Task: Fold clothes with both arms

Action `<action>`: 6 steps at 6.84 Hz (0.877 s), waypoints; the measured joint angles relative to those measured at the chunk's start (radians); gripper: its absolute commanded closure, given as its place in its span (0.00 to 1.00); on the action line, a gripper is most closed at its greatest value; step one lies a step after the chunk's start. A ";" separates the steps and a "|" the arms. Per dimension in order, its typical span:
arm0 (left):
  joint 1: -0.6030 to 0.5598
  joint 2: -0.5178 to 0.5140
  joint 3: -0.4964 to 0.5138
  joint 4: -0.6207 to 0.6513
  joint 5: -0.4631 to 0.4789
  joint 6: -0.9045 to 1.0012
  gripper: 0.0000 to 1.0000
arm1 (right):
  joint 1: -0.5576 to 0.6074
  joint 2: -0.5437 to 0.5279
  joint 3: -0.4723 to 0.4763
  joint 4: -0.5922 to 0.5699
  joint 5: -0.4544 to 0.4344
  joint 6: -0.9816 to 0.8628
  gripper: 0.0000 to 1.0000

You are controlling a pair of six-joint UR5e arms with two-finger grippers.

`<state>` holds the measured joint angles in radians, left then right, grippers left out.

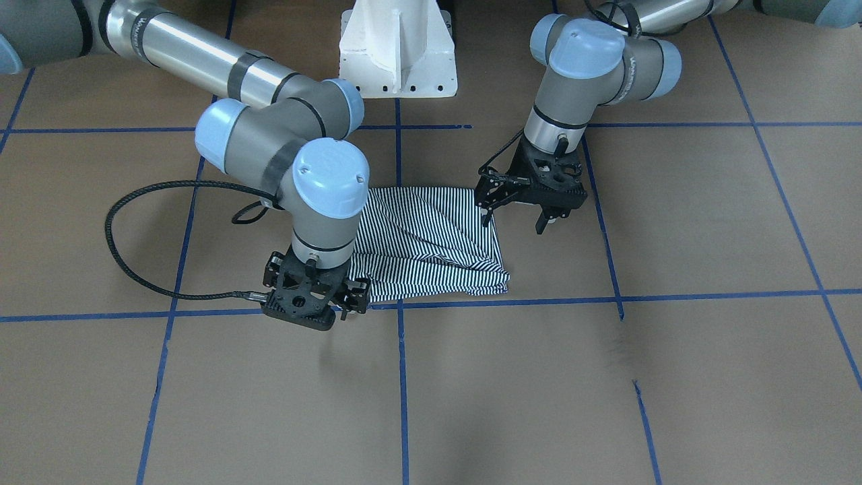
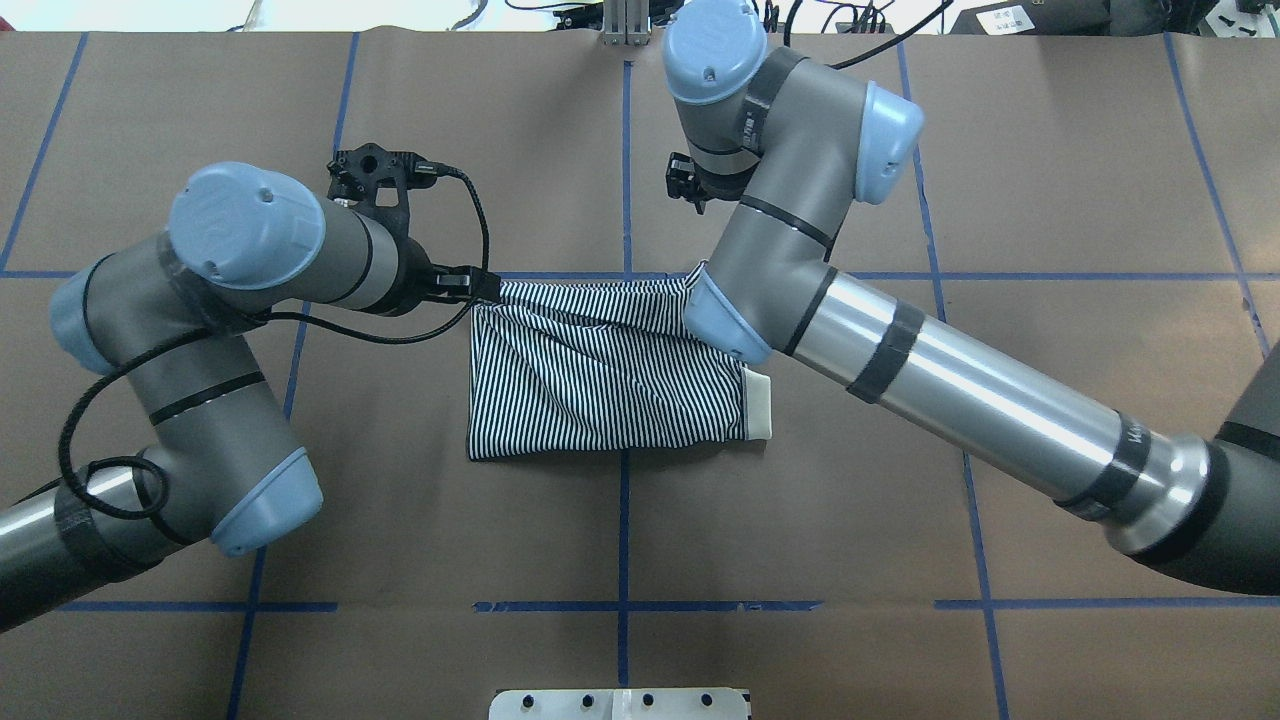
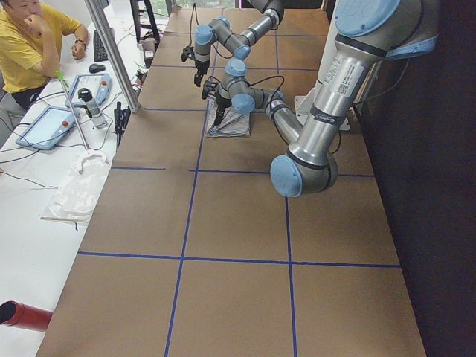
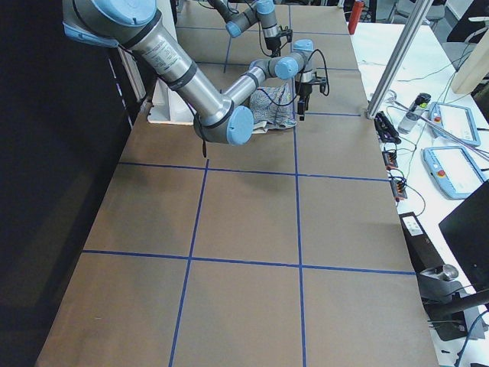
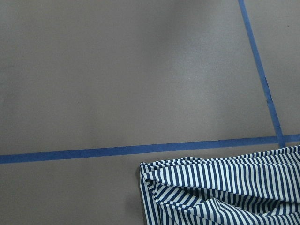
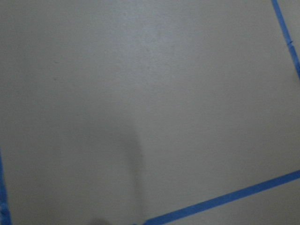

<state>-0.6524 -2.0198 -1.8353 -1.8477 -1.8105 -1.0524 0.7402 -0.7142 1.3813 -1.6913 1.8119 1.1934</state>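
**A:** Item: navy-and-white striped polo shirt (image 2: 600, 380). Location?

**B:** Middle of the brown paper-covered table with blue tape grid (image 2: 400, 520). It is folded to a rough rectangle and rumpled along the far edge. Taking the overhead view as a dial with the shirt at centre, the cream collar (image 2: 758, 400) pokes out at 3 o'clock.

**A:** Left black two-finger gripper (image 1: 515, 222)?

**B:** At 10 o'clock, over the shirt's far corner. Its fingers are spread wide with nothing between them. I cannot tell whether a tip touches cloth. Its wrist camera shows that corner just inside a blue tape line (image 5: 70, 154).

**A:** Right black two-finger gripper (image 1: 347, 302)?

**B:** At 1 o'clock, by the far edge and apparently off the cloth. Its camera shows only table and tape. I cannot tell how far the fingers are spread.

**A:** Step in hand?

**B:** Judged to be between folds. One fold lies flat and neither gripper holds cloth.

**A:** Next move calls for?

**B:** Probably both grippers move away from the shirt to opposite sides. They leave the shirt lying as it is.
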 measured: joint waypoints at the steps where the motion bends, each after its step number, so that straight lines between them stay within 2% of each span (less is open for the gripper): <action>1: -0.017 0.060 -0.086 0.043 -0.030 0.080 0.00 | 0.034 -0.126 0.163 -0.037 0.022 -0.109 0.00; 2: -0.054 0.133 -0.182 0.106 -0.047 0.187 0.00 | 0.088 -0.280 0.328 -0.074 0.050 -0.268 0.00; 3: -0.106 0.206 -0.255 0.157 -0.057 0.305 0.00 | 0.165 -0.435 0.452 -0.089 0.093 -0.450 0.00; 4: -0.181 0.274 -0.294 0.181 -0.091 0.438 0.00 | 0.263 -0.576 0.535 -0.094 0.157 -0.637 0.00; 6: -0.371 0.389 -0.299 0.192 -0.245 0.641 0.00 | 0.471 -0.797 0.604 -0.091 0.283 -0.952 0.00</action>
<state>-1.0232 -1.6310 -2.1346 -1.6561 -2.0555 -0.4114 1.2112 -1.5115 1.9849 -1.7825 2.0948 0.2415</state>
